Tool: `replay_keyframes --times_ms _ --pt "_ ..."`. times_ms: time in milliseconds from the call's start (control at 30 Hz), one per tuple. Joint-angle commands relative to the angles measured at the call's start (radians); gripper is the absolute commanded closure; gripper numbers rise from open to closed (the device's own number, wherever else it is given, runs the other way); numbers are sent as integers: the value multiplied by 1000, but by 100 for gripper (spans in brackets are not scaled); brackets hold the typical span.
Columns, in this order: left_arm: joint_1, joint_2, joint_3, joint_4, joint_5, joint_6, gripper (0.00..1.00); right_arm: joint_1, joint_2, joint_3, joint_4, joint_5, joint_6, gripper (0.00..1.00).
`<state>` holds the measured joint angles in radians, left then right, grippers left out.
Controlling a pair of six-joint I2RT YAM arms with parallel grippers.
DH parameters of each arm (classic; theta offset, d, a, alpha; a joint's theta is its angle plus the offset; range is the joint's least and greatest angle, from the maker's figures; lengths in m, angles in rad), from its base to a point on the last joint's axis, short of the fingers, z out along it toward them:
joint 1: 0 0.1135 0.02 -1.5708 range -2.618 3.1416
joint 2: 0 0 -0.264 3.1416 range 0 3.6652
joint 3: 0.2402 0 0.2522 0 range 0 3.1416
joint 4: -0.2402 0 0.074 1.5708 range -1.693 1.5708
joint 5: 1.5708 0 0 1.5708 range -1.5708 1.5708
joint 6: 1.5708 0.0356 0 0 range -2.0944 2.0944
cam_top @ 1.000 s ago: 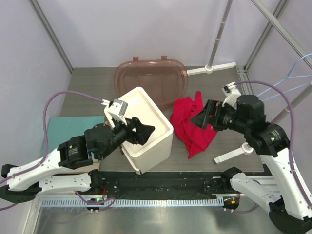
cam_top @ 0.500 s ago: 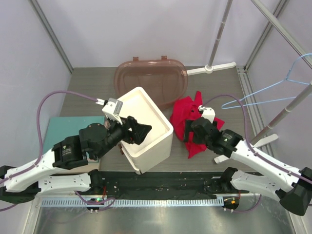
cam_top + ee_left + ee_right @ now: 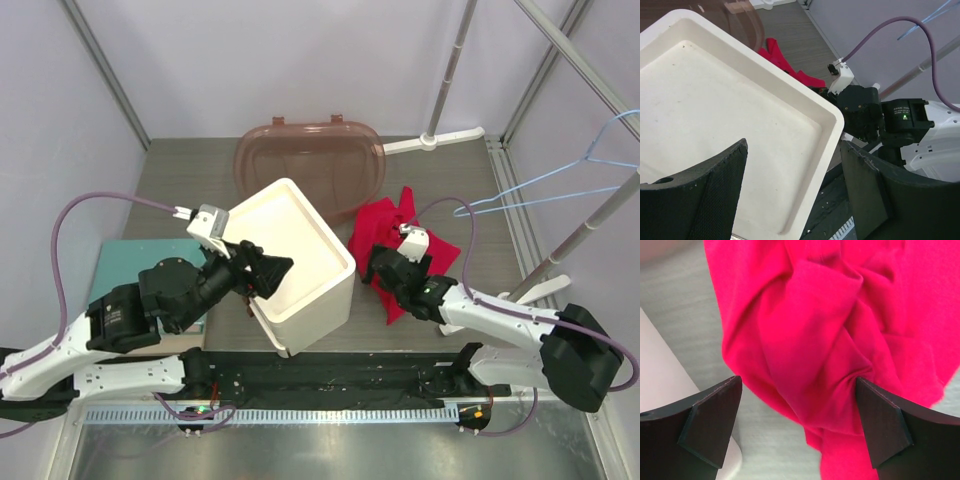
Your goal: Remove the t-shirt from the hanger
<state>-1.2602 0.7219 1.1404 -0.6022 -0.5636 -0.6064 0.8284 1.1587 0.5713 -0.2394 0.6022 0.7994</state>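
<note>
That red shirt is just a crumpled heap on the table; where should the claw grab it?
On the t-shirt, probably the raised fold mid-heap, from above at a slant: it stands up off the table, and the open right gripper hangs astride it.

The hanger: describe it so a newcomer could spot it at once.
Look at the table's right edge, by the slanted grey pole. The hanger is the light-blue wire triangle there, far thinner than the pole, with no cloth on it.
</note>
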Motion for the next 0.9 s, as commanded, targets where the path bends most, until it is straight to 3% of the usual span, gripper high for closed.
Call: replay_keyframes --times_ms 0,167,367,500,633,800,833,867 --pt "1 -39 13 -19 -51 -13 25 6 51 -28 158 120 67 0" --pt "1 -87 -2 -11 -56 -10 25 11 137 -50 143 209 190 0" --pt "1 -90 22 -71 -64 -10 25 50 225 -83 181 243 273 11" --pt "1 -98 29 -99 -70 -10 25 90 222 -119 198 272 297 30" --pt "1 -119 9 -93 -78 -10 25 98 187 -172 278 219 248 63" --pt "1 -128 2 -103 -71 -15 25 129 83 -221 293 183 186 82" --pt "1 -130 1 -107 -73 -15 25 150 55 -232 282 176 179 90" --pt "1 -137 -1 -107 -74 -15 25 159 -24 -235 266 166 178 92"
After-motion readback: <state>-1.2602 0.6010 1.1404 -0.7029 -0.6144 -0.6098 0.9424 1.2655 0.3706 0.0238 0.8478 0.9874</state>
